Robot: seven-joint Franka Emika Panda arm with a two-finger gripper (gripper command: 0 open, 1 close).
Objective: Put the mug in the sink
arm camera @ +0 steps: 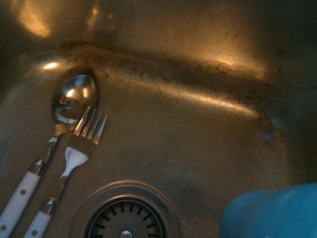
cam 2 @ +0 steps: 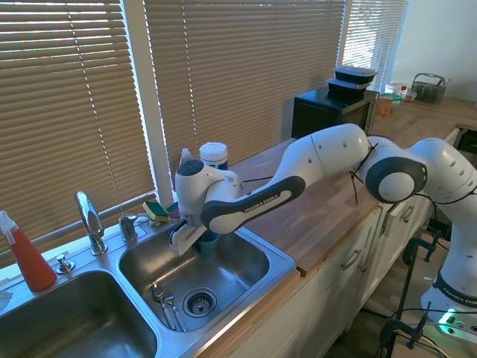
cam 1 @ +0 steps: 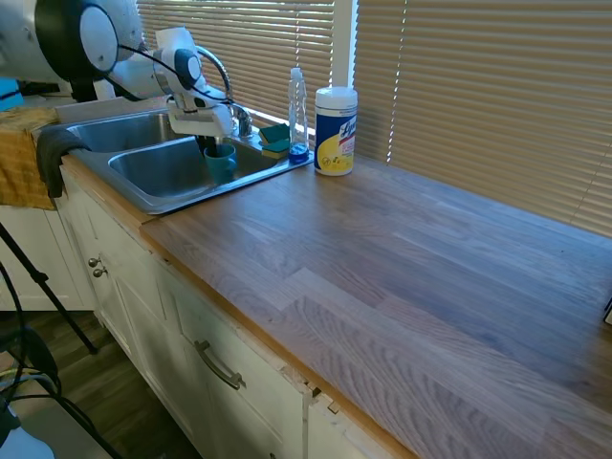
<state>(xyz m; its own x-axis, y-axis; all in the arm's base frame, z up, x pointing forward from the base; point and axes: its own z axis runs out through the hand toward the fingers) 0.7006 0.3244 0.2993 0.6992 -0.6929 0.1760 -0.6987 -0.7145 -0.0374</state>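
Wooden surface (cam 1: 402, 277) lay nearest you; beyond it, fingers (cam 1: 212, 143) pinched the small teal-blue mug (cam 1: 220, 161) over the stainless steel sink (cam 1: 163, 172), above a white-handled fork (arm camera: 74, 163) and spoon (arm camera: 59, 134).

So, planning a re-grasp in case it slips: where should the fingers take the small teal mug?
The small teal mug stands upright with its mouth open upward, so come from above and pinch its rim wall, as the gripper does now.

Small teal-blue tapered mug (cam 1: 220, 161) hangs in tool (cam 1: 208, 145) over steel sink (cam 1: 182, 196) basin nearest wooden worktop (cam 1: 402, 268); spoon (arm camera: 67, 111) & fork (arm camera: 81, 141) lie side by side by drain (arm camera: 126, 218).
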